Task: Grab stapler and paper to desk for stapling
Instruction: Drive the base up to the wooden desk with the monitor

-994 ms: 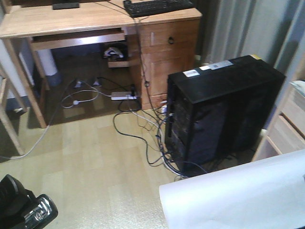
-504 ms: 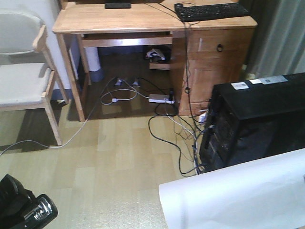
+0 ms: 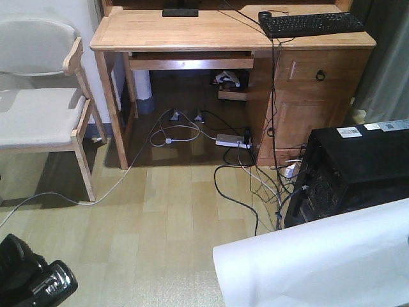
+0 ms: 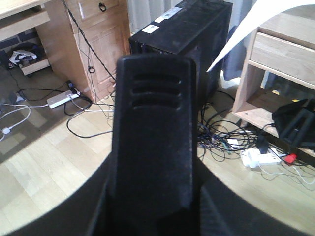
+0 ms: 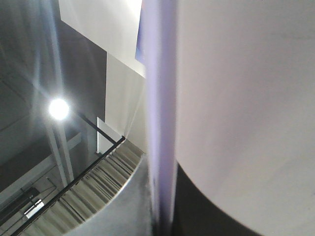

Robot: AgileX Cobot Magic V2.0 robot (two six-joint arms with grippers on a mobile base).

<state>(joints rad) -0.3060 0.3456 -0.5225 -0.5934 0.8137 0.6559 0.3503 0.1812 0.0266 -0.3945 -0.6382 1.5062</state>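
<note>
Stapler and paper are both away from the desk, with open floor in front.

The left gripper (image 3: pixel 25 272) is closed around the black stapler (image 4: pixel 152 123). The paper (image 3: pixel 319 262) stands edge-on at the right gripper (image 5: pixel 167 221); how far that one is open I cannot tell. Far ahead is the desk (image 3: pixel 179 29), with bare floor (image 3: pixel 166 224) between. A chair (image 3: pixel 38 109) stands ahead-left, a computer case (image 3: pixel 358 166) and cables (image 3: pixel 255 185) ahead-right. The desk drawer (image 3: pixel 319 67) is shut, and the open shelf (image 3: pixel 233 89) holds a small dark thing.
</note>
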